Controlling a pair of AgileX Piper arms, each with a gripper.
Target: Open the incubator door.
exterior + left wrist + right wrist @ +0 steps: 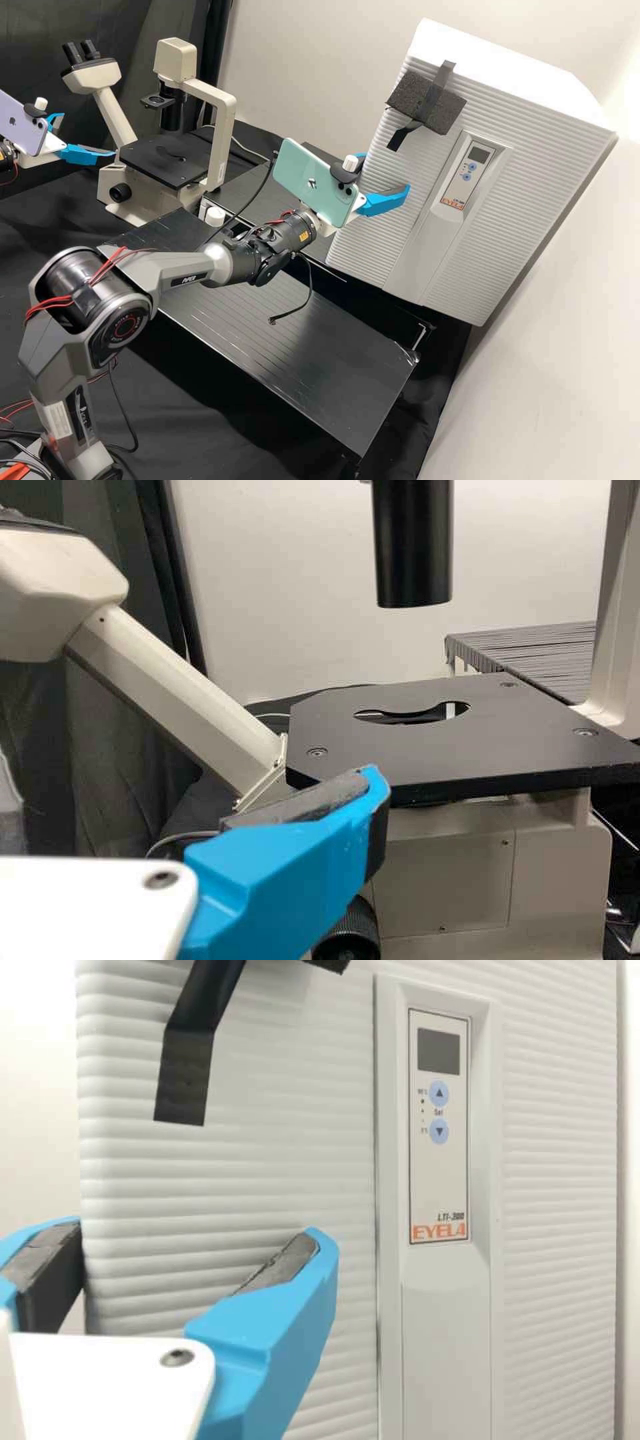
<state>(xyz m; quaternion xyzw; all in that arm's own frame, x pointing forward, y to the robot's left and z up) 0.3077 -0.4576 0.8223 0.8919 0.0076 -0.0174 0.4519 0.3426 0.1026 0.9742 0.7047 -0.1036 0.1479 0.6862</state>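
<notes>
Got a big white incubator point(527, 63) here with its ribbed door point(373, 233) on the front, closed, so can't tell about the contents. Next size down, a cream microscope point(229, 130), well apart from the incubator, off past one side. Then on to the right gripper point(388, 172), just in front of the incubator by the side edge nearer the microscope, with blue fingers point(280, 1330) spread apart; can't tell about contact. Also the left gripper point(89, 136), well apart from the incubator, over on the far side of the microscope, likewise with fingers apart. Smaller still, a dark foam block point(427, 103), stuck high on the incubator's front with black tape point(190, 1070). Lastly, a little control panel point(468, 175), set in the incubator's front
</notes>
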